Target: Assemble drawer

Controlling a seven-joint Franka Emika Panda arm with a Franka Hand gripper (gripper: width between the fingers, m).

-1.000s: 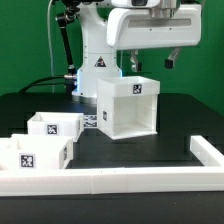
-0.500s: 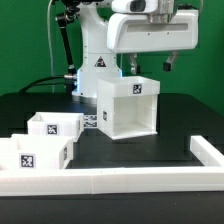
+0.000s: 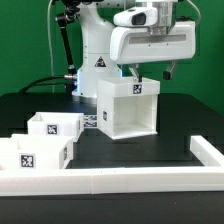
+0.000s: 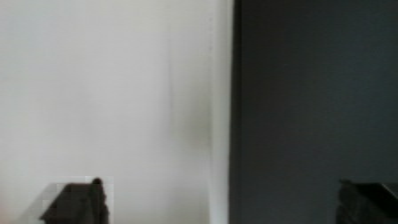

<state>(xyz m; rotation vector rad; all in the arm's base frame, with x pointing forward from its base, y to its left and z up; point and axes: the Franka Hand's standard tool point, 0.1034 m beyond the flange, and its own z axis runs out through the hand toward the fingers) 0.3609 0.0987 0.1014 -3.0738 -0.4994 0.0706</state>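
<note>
Ext. view gives the whole layout; wrist view gives only a close-up. Largest first: black table point(image 3: 175, 125) fills the lower half of the ext. frame, and the white arm point(image 3: 100, 45) stands upper centre against a green backdrop. Long low rail point(image 3: 130, 181) runs along the bottom edge and turns up at the lower right. Housing point(image 3: 127, 110) stands upright at frame centre, w/ one tag showing near its upper right corner and another on its left side. Rear tray point(image 3: 55, 125) sits centre left and front tray point(image 3: 38, 156) lower left. Front one is just behind the rail; rear one is farther back, close to the housing. Marker board point(image 3: 89, 121) is a small strip peeking out just left of the housing, mostly hidden by it. Gripper point(image 3: 151, 72) hangs over the housing's top edge w/ its jaws spread wide and nothing held. One finger overlaps the rear rim in the picture, but contact or depth can't be judged from this angle. Wrist view adds what ext. lacks: gripper point(image 4: 222, 203) from above, w/ two dark fingertips point(image 4: 75, 202) well apart and cut off by the frame. Between them a blurred white surface meets a dark area along a straight edge. Can't tell which part that white surface is. Trays, rail and board don't appear in the wrist view.
</note>
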